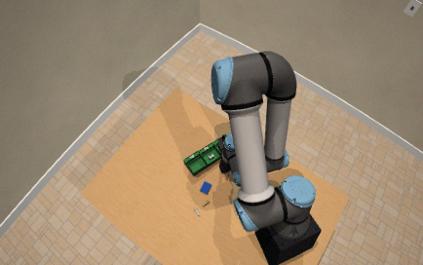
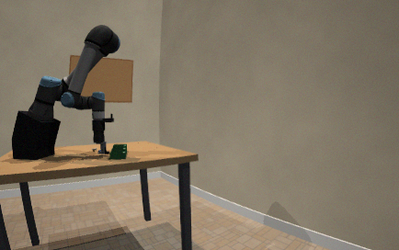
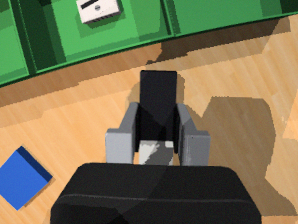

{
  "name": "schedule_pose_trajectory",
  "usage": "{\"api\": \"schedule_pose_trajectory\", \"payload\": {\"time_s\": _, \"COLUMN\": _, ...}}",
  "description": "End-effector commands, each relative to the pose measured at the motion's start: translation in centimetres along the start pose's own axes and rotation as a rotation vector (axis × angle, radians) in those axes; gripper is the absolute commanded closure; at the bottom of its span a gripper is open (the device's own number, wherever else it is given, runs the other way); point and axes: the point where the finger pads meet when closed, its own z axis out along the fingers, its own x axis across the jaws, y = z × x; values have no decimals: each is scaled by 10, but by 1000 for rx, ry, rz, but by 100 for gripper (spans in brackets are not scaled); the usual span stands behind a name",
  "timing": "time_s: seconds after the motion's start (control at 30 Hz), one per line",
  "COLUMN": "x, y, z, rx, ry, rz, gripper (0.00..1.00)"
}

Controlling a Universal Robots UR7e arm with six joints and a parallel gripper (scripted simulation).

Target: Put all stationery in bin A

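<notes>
Claw (image 3: pixel 158 137) — black block (image 3: pixel 158 99) between fingers

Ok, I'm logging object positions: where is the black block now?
In the wrist view the black block sits clamped between the gripper fingers, a little above the table, just short of the green bin.
</notes>
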Motion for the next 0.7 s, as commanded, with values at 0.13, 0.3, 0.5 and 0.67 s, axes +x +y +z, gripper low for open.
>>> {"api": "schedule_pose_trajectory", "payload": {"time_s": 0.13, "x": 0, "y": -1, "z": -28, "rx": 1, "ry": 0, "rz": 0, "gripper": 55}}
{"api": "schedule_pose_trajectory", "payload": {"time_s": 0.3, "x": 0, "y": -1, "z": -45, "rx": 1, "ry": 0, "rz": 0, "gripper": 55}}
{"api": "schedule_pose_trajectory", "payload": {"time_s": 0.5, "x": 0, "y": -1, "z": -48, "rx": 1, "ry": 0, "rz": 0, "gripper": 55}}
{"api": "schedule_pose_trajectory", "payload": {"time_s": 0.67, "x": 0, "y": -1, "z": -48, "rx": 1, "ry": 0, "rz": 0, "gripper": 55}}
